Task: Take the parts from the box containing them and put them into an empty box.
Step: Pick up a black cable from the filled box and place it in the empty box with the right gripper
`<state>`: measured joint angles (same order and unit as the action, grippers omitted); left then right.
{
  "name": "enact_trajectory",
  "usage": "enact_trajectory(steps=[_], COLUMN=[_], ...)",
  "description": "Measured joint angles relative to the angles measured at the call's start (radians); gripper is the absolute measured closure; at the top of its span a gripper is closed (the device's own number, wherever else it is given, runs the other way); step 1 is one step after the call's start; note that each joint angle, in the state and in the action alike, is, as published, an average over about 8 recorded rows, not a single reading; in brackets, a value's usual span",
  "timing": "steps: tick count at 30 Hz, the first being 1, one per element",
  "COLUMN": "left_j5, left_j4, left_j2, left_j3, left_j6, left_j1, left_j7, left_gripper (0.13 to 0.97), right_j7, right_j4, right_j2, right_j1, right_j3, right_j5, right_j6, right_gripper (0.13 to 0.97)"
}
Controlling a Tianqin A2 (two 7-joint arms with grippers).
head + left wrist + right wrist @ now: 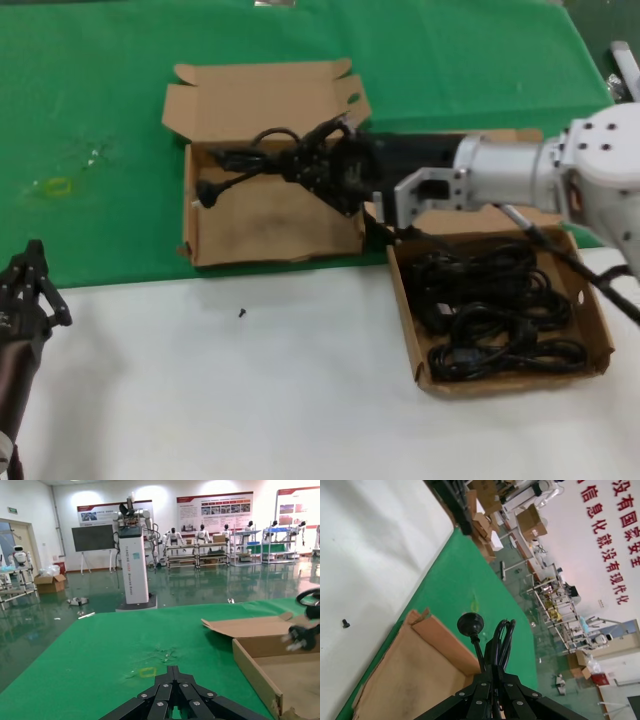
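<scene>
At the near left edge of the worktop (250,400) the left pincer (32,285) waits idle, fingers closed on nothing. Farther right, the full box (598,330) holds the remaining cords (495,310). Farther left, the right pincer (318,160) grips one cord bundle (250,155) over the empty box (270,225), its plug end trailing left, directly above the floor it must drop to.

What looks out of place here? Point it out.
A small black screw-like speck lies loose on the white tabletop, outside both boxes. Otherwise things look orderly: the right gripper holds a power cord over the left box, and the left gripper is parked.
</scene>
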<state>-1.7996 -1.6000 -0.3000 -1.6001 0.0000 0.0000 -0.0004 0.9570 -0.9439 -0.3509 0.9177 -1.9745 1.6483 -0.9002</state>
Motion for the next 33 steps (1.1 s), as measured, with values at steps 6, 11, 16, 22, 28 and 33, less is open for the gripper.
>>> enact_trajectory(steps=[6,11,16,22,28,33], left_j5=[0.000,0.000,0.000,0.000,0.000,0.000], left_j4=[0.000,0.000,0.000,0.000,0.000,0.000], left_j2=[0.000,0.000,0.000,0.000,0.000,0.000], left_j3=[0.000,0.000,0.000,0.000,0.000,0.000], left_j6=[0.000,0.000,0.000,0.000,0.000,0.000], left_j1=[0.000,0.000,0.000,0.000,0.000,0.000], left_j7=[0.000,0.000,0.000,0.000,0.000,0.000], left_gripper=[0.954,0.954,0.954,0.954,0.954,0.954], right_j7=[0.143,0.256,0.368,0.511,0.623,0.669], right_j4=[0.201,0.351,0.494,0.680,0.820,0.872], right_j2=[0.079,0.128,0.173,0.221,0.251,0.261], right_j1=[0.065,0.113,0.159,0.224,0.277,0.295], right_j3=[0.008,0.024,0.049,0.087,0.121,0.142], right_j5=[0.007,0.015,0.028,0.044,0.051,0.052], right_j6=[0.000,-0.005,-0.013,-0.009,0.013,0.028], right_gripper=[0.938,0.938,0.937,0.930,0.919,0.873])
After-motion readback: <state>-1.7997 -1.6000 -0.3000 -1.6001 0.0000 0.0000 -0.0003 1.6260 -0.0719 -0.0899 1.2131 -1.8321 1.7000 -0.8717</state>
